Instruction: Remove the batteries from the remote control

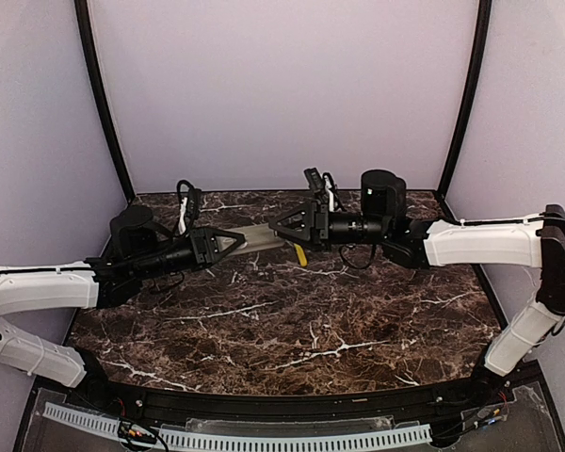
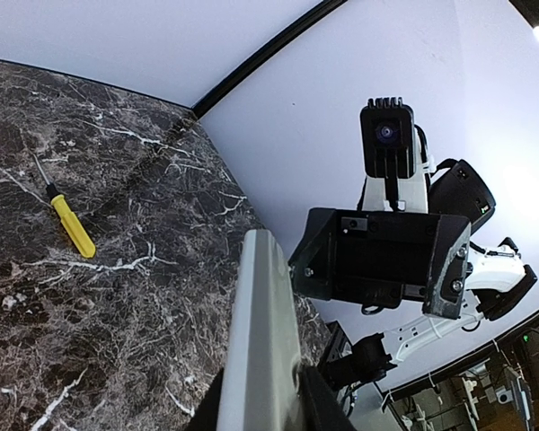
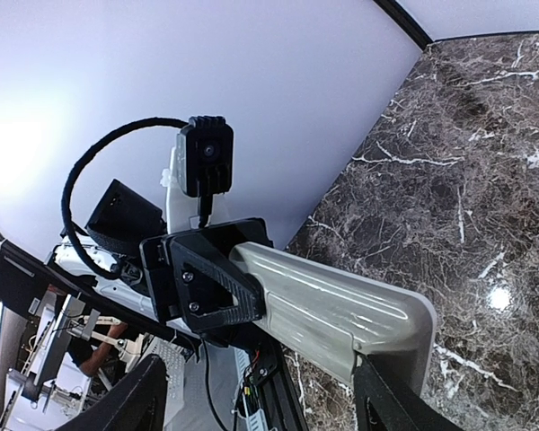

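Left end effector [image 1: 235, 240]: jaws narrow, clamped on one end of the remote control [image 1: 264, 237] and holding it up off the worktop [image 1: 292, 330]. The remote sticks straight out ahead of its fingertips. The long axis runs roughly along the line between the two end effectors, left-right across the scene.

The free end of the remote points at the right end effector [image 1: 277, 226], which faces it head-on. Right jaws stand wide, nothing gripped. From the right wrist view the free end sits just ahead of, or just inside, the gap between the two fingers [image 3: 391, 404], nearer one finger than the other. Cannot tell whether it touches that finger.

Batteries: not visible in any view. Which face carries the bay, and whether the bay is open, cannot be told either. The right wrist view shows only smooth grey-beige faces.

Yellow-handled screwdriver [image 1: 301, 254] lies on the worktop below the right end effector, apart from both arms.

Judgement: the left arm is the holder and the right is the free arm, already at the remote's far end. The coming move depends on the right end effector working along that long axis, so the remote's face has to be turned toward its fingers. The risk is a sideways push levering the remote in the left grip.
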Available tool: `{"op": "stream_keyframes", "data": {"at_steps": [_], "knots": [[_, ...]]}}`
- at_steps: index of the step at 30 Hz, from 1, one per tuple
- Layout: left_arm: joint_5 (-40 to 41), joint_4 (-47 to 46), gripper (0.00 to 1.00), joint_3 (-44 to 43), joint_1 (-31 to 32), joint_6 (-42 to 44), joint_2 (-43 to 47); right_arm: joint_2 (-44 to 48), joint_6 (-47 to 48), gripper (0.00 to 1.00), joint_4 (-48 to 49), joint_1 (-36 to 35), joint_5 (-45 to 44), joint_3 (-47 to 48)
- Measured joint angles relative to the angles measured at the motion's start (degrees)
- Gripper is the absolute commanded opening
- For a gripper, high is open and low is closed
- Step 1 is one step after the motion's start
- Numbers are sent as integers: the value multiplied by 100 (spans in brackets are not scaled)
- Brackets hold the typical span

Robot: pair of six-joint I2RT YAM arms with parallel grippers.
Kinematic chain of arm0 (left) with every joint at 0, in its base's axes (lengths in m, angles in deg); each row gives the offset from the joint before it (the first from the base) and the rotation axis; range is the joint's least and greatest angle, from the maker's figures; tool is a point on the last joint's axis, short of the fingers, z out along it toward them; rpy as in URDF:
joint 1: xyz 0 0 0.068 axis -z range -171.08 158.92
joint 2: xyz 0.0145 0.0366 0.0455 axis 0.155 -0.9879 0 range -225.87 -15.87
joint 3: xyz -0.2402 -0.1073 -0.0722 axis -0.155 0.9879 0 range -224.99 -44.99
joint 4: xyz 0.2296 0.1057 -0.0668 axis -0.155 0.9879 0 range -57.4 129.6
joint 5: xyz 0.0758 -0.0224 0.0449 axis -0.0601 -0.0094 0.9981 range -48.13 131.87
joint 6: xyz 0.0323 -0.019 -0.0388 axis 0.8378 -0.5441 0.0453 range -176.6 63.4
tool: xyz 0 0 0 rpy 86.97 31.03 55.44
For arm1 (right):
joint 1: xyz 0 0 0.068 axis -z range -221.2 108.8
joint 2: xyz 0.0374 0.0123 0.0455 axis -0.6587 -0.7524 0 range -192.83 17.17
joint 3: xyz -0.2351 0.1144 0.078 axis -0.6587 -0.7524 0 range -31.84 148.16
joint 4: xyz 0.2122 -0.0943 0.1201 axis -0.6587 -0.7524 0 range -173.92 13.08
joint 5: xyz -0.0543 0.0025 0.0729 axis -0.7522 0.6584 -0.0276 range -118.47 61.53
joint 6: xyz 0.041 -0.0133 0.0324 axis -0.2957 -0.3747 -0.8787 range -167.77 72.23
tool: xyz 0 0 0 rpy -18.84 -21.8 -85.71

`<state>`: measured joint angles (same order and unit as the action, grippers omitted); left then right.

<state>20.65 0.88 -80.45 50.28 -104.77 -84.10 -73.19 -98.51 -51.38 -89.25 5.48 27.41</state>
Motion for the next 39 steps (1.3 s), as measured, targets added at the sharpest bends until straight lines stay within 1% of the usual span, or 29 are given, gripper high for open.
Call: {"op": "stream_keyframes", "data": {"at_steps": [11,17,21,23,26,32,39], "knots": [[-81,-127,0,7,-2,13,52,-2,-208,72,382,90,417,-50],[-345,-404,0,7,46,46,98,-15,-422,73,929,70,1169,-68],[-407,-498,0,7,55,59,140,-9,-426,74,1027,79,1460,-68],[-409,-501,0,7,55,63,144,22,-339,74,931,81,1519,-66],[-385,-492,0,7,55,98,157,184,-33,75,417,85,1499,-46],[-310,-476,0,7,66,149,227,682,649,74,-750,98,999,138],[-229,-472,0,7,66,149,229,929,1036,72,-1165,83,350,313]]}}
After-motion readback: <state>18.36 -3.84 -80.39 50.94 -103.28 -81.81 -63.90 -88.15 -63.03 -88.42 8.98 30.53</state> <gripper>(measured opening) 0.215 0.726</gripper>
